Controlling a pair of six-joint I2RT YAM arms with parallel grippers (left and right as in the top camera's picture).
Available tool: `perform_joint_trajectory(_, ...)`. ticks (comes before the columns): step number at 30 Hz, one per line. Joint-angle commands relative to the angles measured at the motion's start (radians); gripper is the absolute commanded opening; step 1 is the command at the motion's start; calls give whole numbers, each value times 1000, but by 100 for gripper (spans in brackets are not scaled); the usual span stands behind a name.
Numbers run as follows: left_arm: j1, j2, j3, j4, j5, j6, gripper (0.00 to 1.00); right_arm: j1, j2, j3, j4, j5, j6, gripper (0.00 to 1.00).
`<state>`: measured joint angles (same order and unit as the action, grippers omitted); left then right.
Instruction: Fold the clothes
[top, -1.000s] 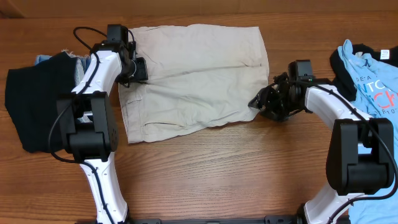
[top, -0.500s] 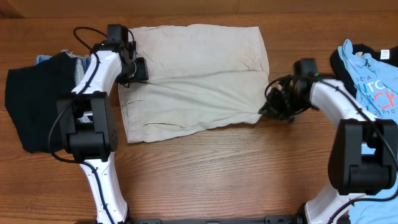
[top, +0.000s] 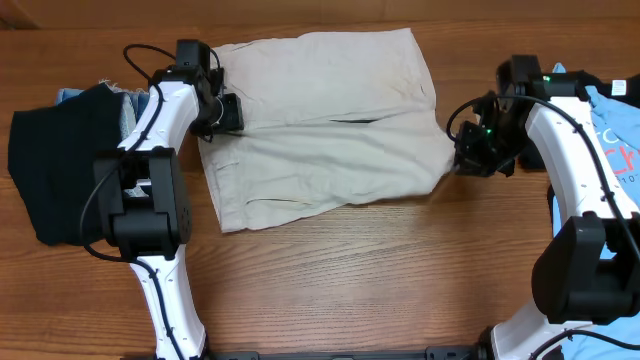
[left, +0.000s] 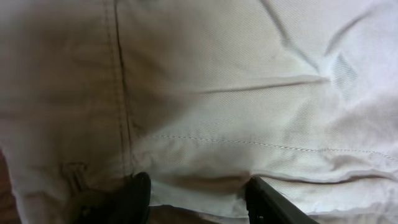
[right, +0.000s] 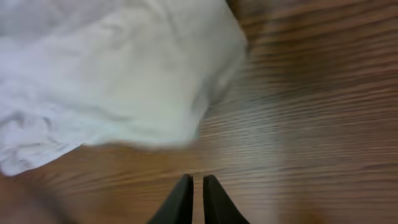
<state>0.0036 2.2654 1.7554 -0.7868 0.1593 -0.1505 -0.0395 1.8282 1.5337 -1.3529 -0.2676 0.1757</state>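
Observation:
The pale beige shorts (top: 320, 130) lie spread flat across the back of the table, waistband to the left. My left gripper (top: 228, 112) sits at the waistband. In the left wrist view its fingers (left: 134, 199) stand half open over the cloth (left: 236, 93), not gripping it. My right gripper (top: 468, 155) hovers just off the shorts' right-hand leg corner. The right wrist view shows this gripper (right: 198, 180) shut with nothing between its fingers, over bare wood. The pale cloth (right: 124, 81) lies a little ahead of it, apart from the fingertips.
A black garment (top: 60, 160) lies over a denim piece (top: 70, 95) at the left edge. A light blue printed shirt (top: 612, 110) sits at the far right, partly behind my right arm. Bare wooden table (top: 350, 270) stretches in front of the shorts.
My right gripper closed at the shorts' right corner and moved right and back, dragging the shorts to the right. The cloth now lies free of its fingers. The left gripper stayed at the waistband.

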Motion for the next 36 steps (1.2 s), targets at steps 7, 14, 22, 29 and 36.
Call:
perform_joint_trajectory(7, 22, 4, -17, -3, -66, 16, 53, 11, -19, -18, 89, -108, -82, 25)
perform_joint_trajectory(14, 22, 4, -17, -4, -66, 16, 55, -29, 9, -173, 263, -80, 12, 52)
perform_joint_trajectory(22, 22, 4, -17, -15, -65, 16, 55, -26, 54, -367, 518, -170, 166, 61)
perform_joint_trajectory(29, 22, 4, -17, -18, -65, 16, 55, -15, 54, -486, 747, -332, 238, 52)
perform_joint_trajectory(36, 22, 4, -17, -21, -65, 16, 56, -1, 2, -418, 745, -399, 129, 4)
